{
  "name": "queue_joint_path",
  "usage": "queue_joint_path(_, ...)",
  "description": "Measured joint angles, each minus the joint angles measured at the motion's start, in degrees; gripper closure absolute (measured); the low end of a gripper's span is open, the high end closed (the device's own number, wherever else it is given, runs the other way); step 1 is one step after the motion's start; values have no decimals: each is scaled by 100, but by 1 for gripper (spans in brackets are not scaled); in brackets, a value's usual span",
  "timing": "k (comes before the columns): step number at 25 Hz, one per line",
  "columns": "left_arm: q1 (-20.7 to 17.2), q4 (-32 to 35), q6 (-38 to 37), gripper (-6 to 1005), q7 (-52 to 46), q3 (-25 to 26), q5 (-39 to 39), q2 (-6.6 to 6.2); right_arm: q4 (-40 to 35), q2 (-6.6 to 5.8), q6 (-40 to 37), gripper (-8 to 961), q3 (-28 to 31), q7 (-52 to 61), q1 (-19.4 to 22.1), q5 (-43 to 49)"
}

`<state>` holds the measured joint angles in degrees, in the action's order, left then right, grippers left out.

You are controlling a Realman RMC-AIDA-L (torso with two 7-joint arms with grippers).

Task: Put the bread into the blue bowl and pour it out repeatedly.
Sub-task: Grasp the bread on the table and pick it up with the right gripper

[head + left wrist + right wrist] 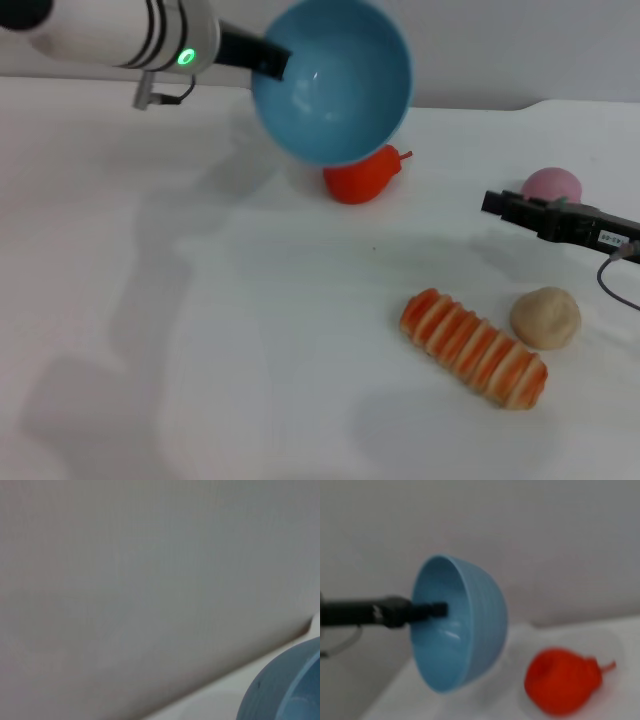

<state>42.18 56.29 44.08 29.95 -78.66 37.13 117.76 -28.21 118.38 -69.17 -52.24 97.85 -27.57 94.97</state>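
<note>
My left gripper (268, 60) is shut on the rim of the blue bowl (335, 85) and holds it in the air at the back of the table, tipped on its side. The inside of the bowl shows and it is empty. The right wrist view shows the same blue bowl (470, 630) with the left gripper (432, 611) clamped on its rim. Only a part of the blue bowl (285, 690) shows in the left wrist view. The bread (473, 347) lies on the table at the front right, striped face up. My right gripper (497, 203) hovers at the right edge, behind the bread.
A red-orange fruit (362, 177) with a stem sits on the table just below the raised bowl, also seen as the fruit (562, 680) in the right wrist view. A round beige lump (546, 317) lies beside the bread's right end. A pink ball (552, 184) sits behind the right gripper.
</note>
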Motion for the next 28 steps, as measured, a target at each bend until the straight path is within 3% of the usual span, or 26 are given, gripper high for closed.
queue_joint_path(2,22,183,577,1000,-288,177,-409,-8,-446,4,4,561,-52,662,-109,764)
queue_joint_path(3,40,376,1172,1000,-712,277,-984,-10,-675,7,4,561,-123,1020,-153,1114)
queue_joint_path(7,98,496,1927,1000,-1140,336,-1589,-16,-1427,9,-78,560,-483,2469,-411,2446)
queue_joint_path(8,139,502,2288,1000,-1233,389,-1754,-18,-1723,7,-199,560,-575,3055,-639,3226)
queue_joint_path(12,150,492,2654,1000,-1299,466,-1820,-7,-1991,9,-403,560,-846,3562,-999,4085)
queue_joint_path(18,123,392,3081,999,-1640,490,-1823,-6,-2087,-1,-785,560,-1316,3712,-1574,4457)
queue_joint_path(28,123,374,3314,998,-1741,498,-1833,-4,-2050,37,-1038,560,-2253,3861,-1674,4480)
